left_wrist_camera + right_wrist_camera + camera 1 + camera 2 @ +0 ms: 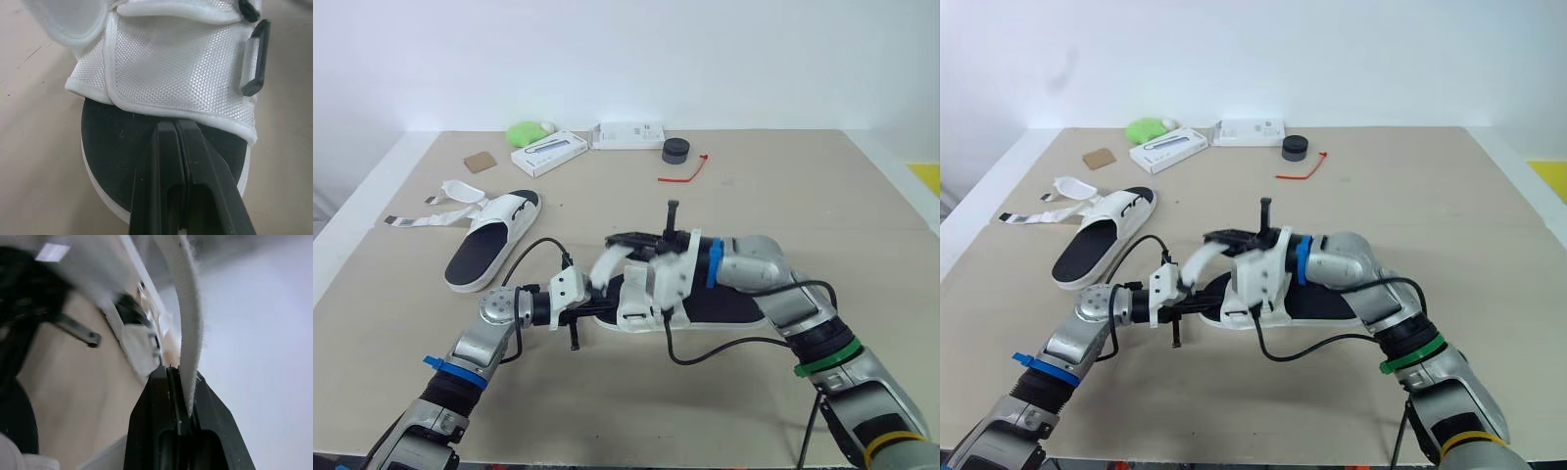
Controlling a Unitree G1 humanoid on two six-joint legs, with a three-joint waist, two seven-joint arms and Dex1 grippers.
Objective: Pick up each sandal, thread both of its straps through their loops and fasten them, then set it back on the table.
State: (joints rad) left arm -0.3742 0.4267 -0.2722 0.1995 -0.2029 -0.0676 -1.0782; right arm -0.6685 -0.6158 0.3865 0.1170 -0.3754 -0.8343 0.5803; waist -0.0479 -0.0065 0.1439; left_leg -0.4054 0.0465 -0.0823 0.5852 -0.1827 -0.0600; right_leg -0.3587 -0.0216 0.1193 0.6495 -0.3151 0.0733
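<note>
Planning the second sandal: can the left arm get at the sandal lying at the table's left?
Probably yes: open table lies between the left gripper and that far sandal, though the gripper is shut at the near sandal.

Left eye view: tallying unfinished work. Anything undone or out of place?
The far sandal has its straps unfastened, splayed flat on the table toward the robot's left. The right tool pinches the near sandal's strap.

White mesh cloth, finely dimpled, on the sandal (161, 63) upper — footbed (112, 147) matt black; strap (188, 323) fuzzy cloth; table (803, 196) matt.
</note>
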